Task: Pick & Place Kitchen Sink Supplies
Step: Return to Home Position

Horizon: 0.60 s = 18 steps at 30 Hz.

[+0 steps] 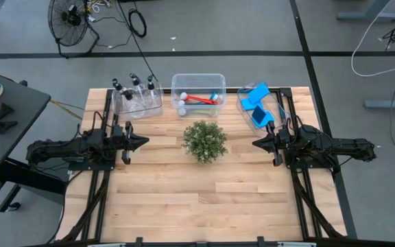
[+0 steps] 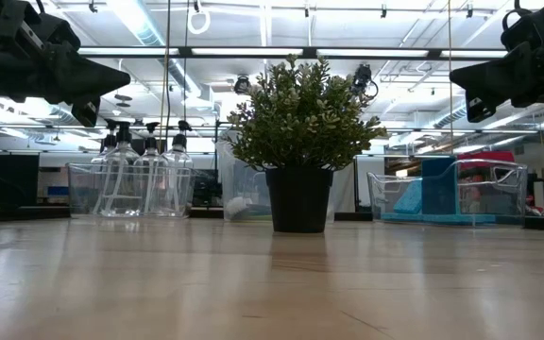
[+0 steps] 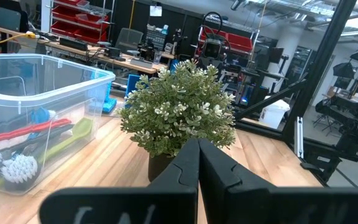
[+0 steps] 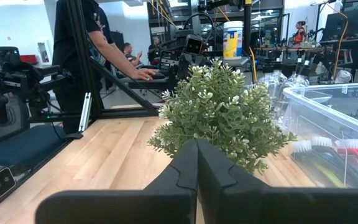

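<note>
Three clear bins stand along the table's far edge. The left bin (image 1: 137, 103) holds clear bottles (image 1: 135, 84) with black caps, standing upright. The middle bin (image 1: 198, 94) holds dish brushes (image 1: 199, 100), red, blue and green among them, lying flat. The right bin (image 1: 260, 108) holds blue sponges (image 1: 257, 103). My left gripper (image 1: 145, 141) hovers shut at the table's left side, pointing level toward the plant. My right gripper (image 1: 255, 144) hovers shut at the right side, pointing level toward the plant. Neither touches anything.
A bushy green plant (image 1: 205, 140) in a dark pot stands on the table's middle, between the two grippers. The wooden tabletop (image 1: 204, 199) stretches bare toward the near edge. A person (image 4: 82, 56) stands beyond the table in the right wrist view.
</note>
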Each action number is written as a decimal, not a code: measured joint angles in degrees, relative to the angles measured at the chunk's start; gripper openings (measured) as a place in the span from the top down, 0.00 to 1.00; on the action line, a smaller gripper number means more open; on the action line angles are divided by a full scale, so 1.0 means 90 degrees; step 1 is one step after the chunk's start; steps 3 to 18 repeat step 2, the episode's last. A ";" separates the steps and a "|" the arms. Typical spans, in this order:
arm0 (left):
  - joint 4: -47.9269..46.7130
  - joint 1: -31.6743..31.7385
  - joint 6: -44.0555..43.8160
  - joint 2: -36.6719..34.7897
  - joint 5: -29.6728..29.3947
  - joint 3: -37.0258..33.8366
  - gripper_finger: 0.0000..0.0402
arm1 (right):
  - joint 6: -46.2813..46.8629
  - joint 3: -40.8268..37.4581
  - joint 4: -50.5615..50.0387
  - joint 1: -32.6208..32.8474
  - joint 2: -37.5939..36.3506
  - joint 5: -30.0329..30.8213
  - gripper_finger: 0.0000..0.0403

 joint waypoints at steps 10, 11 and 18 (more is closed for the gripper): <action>0.0002 -0.0002 -0.0002 -0.0002 -0.0001 0.0000 0.99 | 0.0000 0.0000 0.0002 -0.0001 0.0000 0.0002 0.99; 0.0002 -0.0002 -0.0002 -0.0002 -0.0001 0.0000 0.99 | 0.0000 0.0000 0.0002 -0.0001 0.0000 0.0002 0.99; 0.0002 -0.0002 -0.0002 -0.0002 -0.0001 0.0000 0.99 | 0.0000 0.0000 0.0002 -0.0001 0.0000 0.0002 0.99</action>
